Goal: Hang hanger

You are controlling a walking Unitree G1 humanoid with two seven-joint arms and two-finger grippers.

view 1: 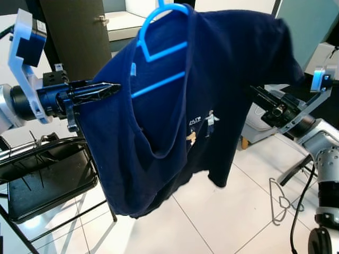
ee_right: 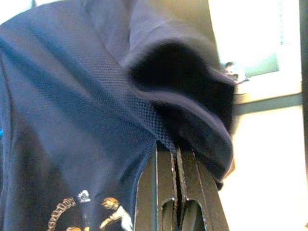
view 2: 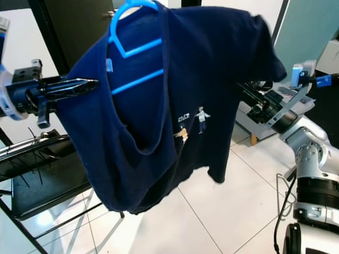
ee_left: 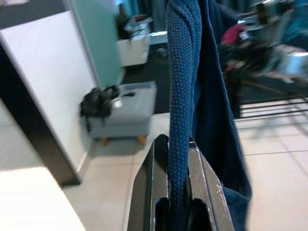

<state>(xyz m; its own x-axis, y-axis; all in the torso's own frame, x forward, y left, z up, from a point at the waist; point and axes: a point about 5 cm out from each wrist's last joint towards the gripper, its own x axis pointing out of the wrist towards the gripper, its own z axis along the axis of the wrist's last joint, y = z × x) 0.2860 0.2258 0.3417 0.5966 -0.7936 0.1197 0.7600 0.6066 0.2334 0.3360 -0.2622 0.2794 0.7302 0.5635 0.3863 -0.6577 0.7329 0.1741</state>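
Hanger: blue plastic hanger [view 1: 159, 50] was held up high in front of the robot, hook at the top, tilted, with a navy shirt [view 1: 212, 95] draped on it.
Shirt: it sat lopsided — collar sagging low on the left, hem bunched toward the chair side.
Left gripper: the left gripper [view 1: 108, 91] was clamped on the shirt's left edge; the wrist view showed a fold of fabric [ee_left: 182, 120] pinched between the fingers.
Right gripper: the right gripper [ee_right: 179, 159] was closed too, tips tucked under the shirt's right sleeve, so gripping cloth as far as I could tell — couldn't tell if hanger was in there as well.
Doing it well: I'd say keep both grips level so the hook points up and stays free, then bring the hook over a rail before letting go. The cloth grip looked like it could slip.
Around: black chair [view 1: 47, 180] low on the left, a bare wire hanger [view 1: 280, 201] on the tiled floor [view 1: 212, 222] to the right, dark door [view 1: 74, 37] behind.
In the way: no rail was clearly in sight, and the shirt blocked most of the forward view.
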